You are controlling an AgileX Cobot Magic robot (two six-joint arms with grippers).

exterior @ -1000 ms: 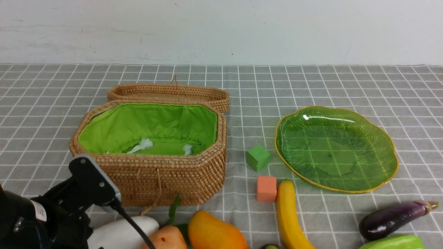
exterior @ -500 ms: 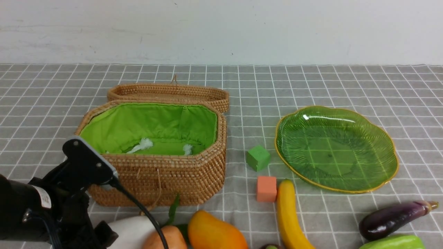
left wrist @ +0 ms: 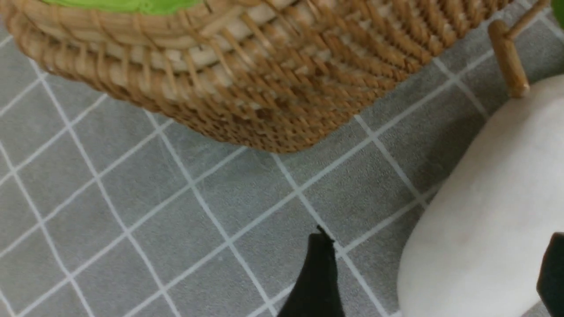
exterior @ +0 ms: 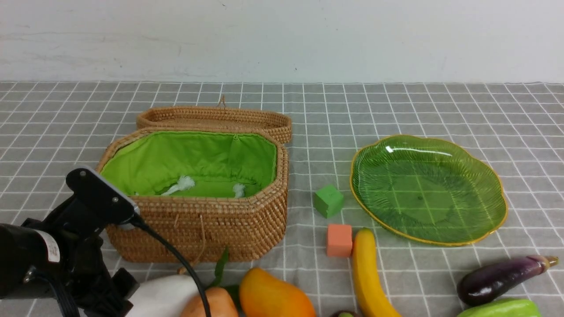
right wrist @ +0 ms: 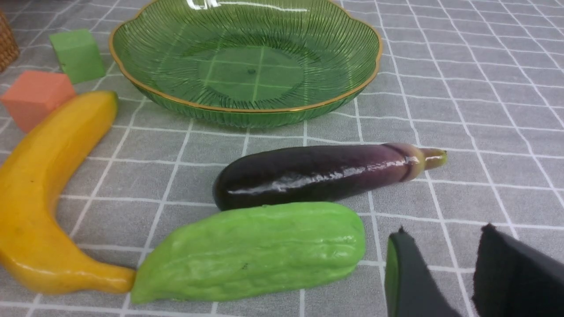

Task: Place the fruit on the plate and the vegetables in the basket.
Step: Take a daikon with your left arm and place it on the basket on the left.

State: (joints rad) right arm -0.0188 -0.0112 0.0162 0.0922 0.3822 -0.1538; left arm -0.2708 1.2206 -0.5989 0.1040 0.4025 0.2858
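My left gripper [left wrist: 436, 251] is open, its black fingers either side of the white radish [left wrist: 484, 211], with a gap showing on one side. The radish [exterior: 163, 293] lies in front of the wicker basket [exterior: 211, 220], beside the potato [exterior: 211, 304] and mango [exterior: 273, 295]. The banana [exterior: 370, 273] and the top of the mangosteen [exterior: 346, 314] lie near the front edge. The eggplant [right wrist: 317, 174] and green gourd [right wrist: 255, 248] lie before the green plate [right wrist: 246, 66]. My right gripper [right wrist: 445, 246] is open and holds nothing, just beside the gourd's end.
A green cube [exterior: 328, 201] and an orange cube [exterior: 339, 240] sit between the basket and the plate [exterior: 427, 189]. The basket's lid [exterior: 216, 116] lies open behind it. A grey checked cloth covers the table up to a white wall.
My left arm has moved a little towards the basket. Nothing on the table has moved.
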